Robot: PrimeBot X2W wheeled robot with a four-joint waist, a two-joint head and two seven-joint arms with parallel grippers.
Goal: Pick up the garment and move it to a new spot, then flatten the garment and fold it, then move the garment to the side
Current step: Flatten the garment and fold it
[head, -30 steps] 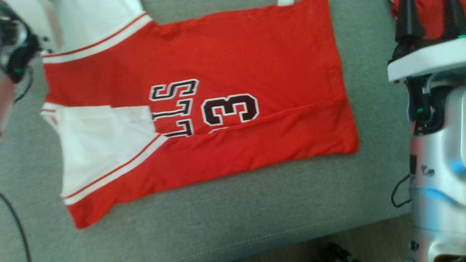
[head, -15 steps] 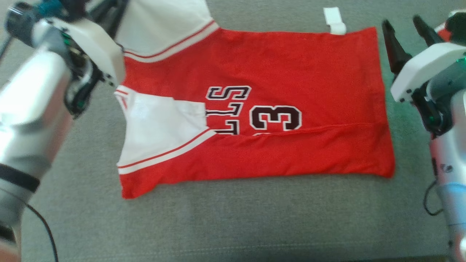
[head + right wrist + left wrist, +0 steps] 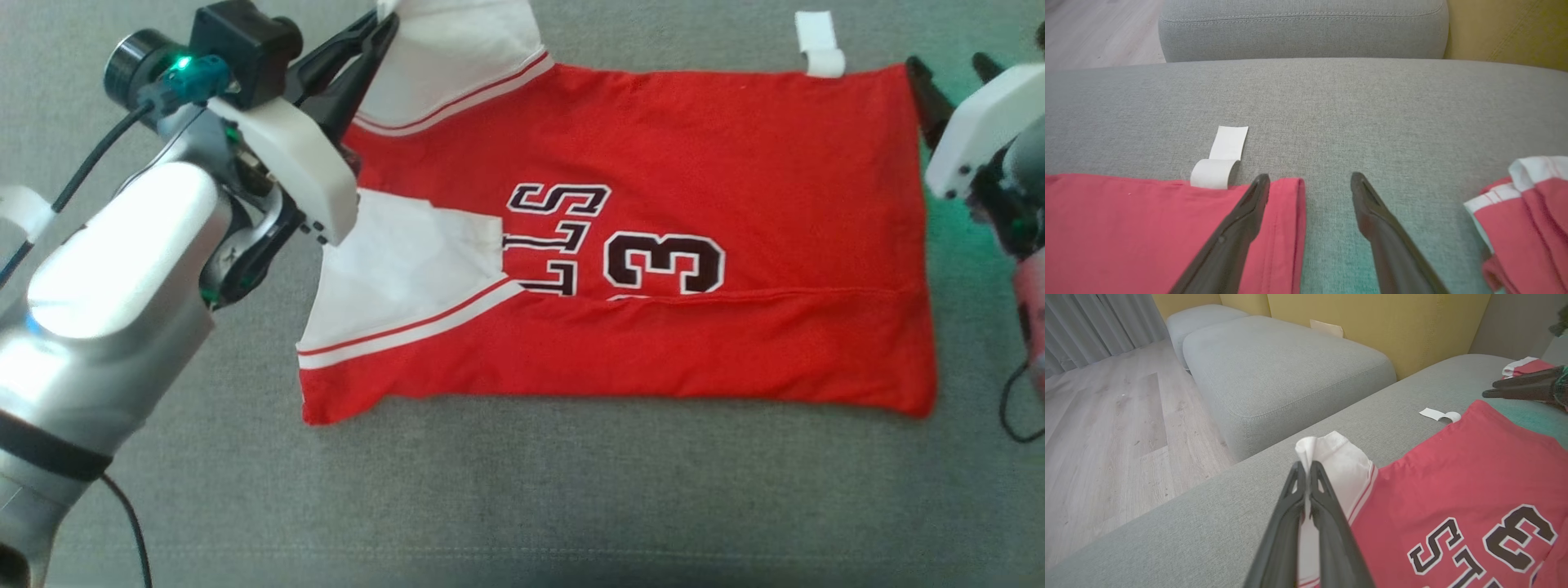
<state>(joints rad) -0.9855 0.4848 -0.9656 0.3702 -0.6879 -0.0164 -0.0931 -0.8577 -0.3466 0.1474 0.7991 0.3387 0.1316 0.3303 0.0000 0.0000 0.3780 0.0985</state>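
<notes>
Soft, even daylight fills all three views, and shadows are faint; in the head view the red and white jersey (image 3: pixel 653 147) looks saturated, its black lettering fairly sharp, while the bottom edge darkens; a bright sheen lies on the silver forearm (image 3: pixel 106 261); a small green lamp (image 3: pixel 181 62) glows above it; a teal-green cast tints the grey fabric cushion (image 3: pixel 1331 102) between the dark fingers (image 3: pixel 1224 245) of the right gripper (image 3: pixel 1309 179), which blur toward the bottom; wide-angle distortion bows the cushion's edge in the left wrist view.
</notes>
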